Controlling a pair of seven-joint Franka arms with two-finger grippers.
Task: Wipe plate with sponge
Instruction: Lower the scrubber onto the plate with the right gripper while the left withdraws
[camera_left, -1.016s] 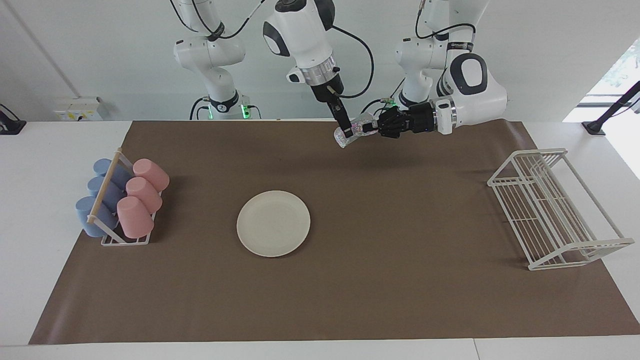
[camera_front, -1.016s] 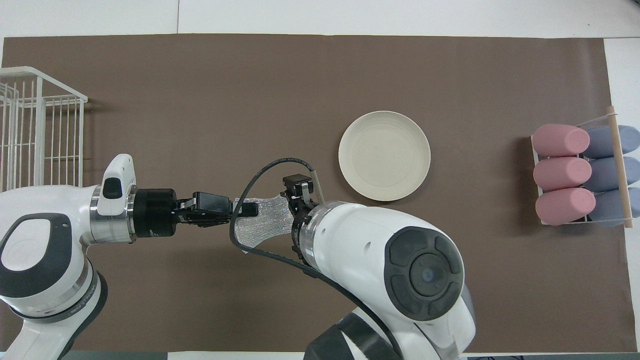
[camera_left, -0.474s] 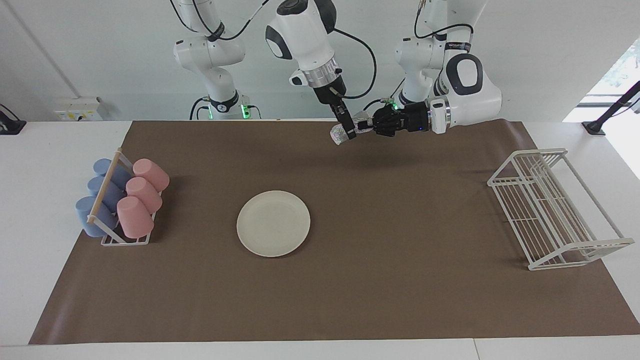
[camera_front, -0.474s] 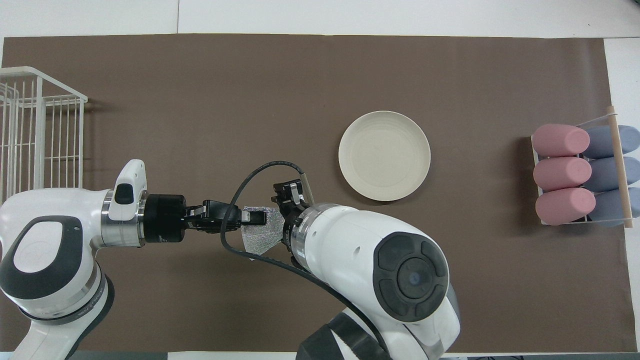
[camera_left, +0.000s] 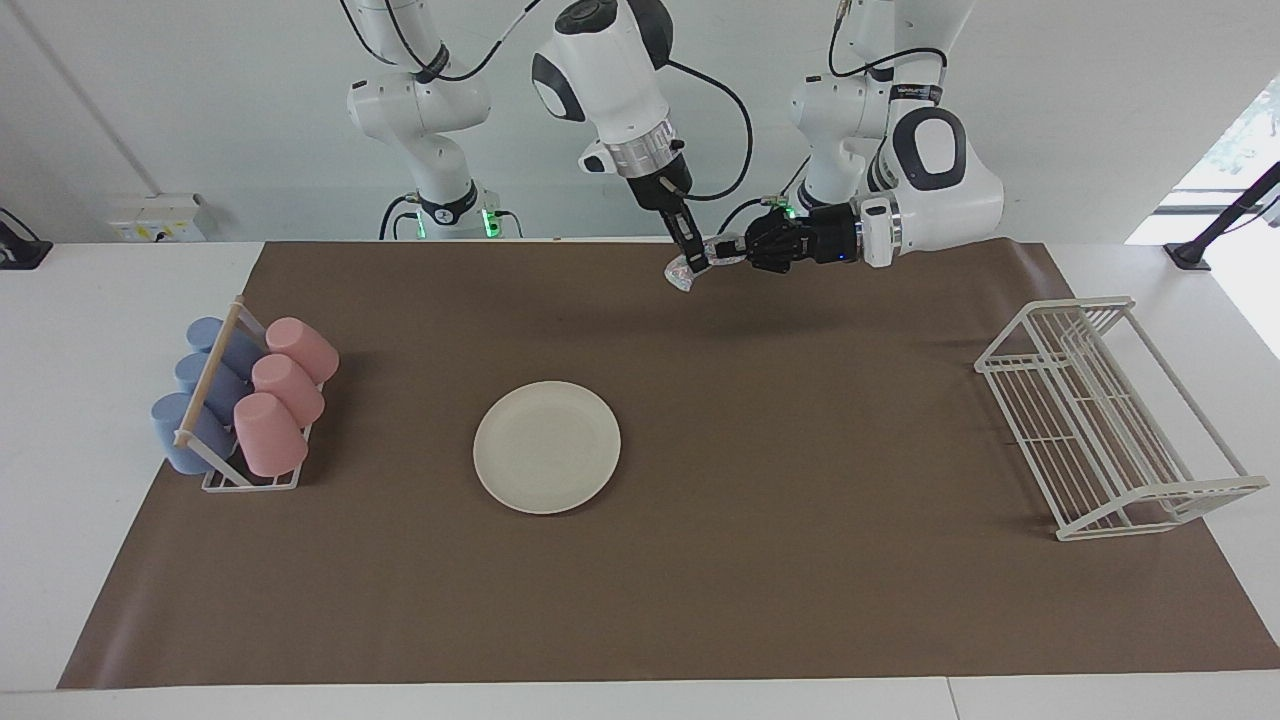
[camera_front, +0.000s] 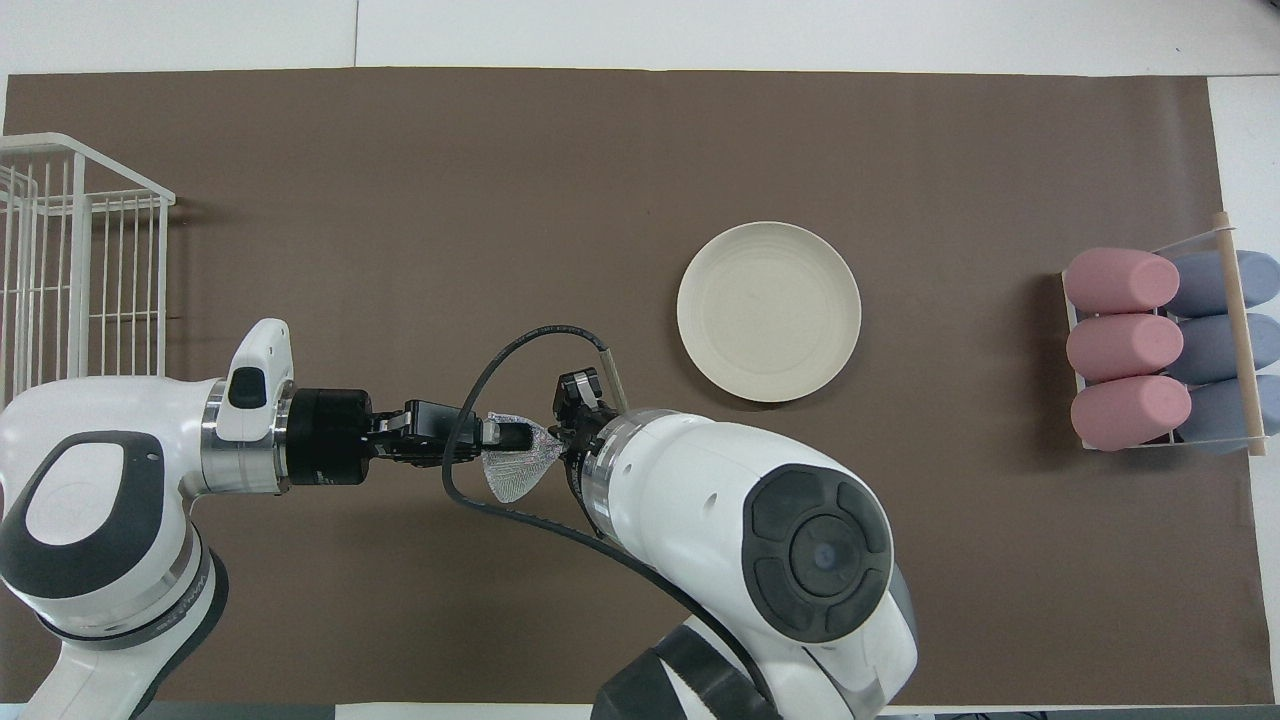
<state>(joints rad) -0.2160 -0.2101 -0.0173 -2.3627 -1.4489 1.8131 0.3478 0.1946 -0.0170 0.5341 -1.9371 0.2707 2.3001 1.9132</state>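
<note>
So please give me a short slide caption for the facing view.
The left gripper holds the sponge in the air and the right gripper is closing on it, while the plate lies untouched on the mat.

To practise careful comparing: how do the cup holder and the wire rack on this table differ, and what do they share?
Load: the cup holder is filled with pink cups and blue cups lying on their sides; no items show in the wire rack.
Place: the cup holder sits at the right arm's end of the table, the wire rack at the left arm's end.
Size: the wire rack is larger.
Shared: both are white wire frames resting on the brown mat.
</note>
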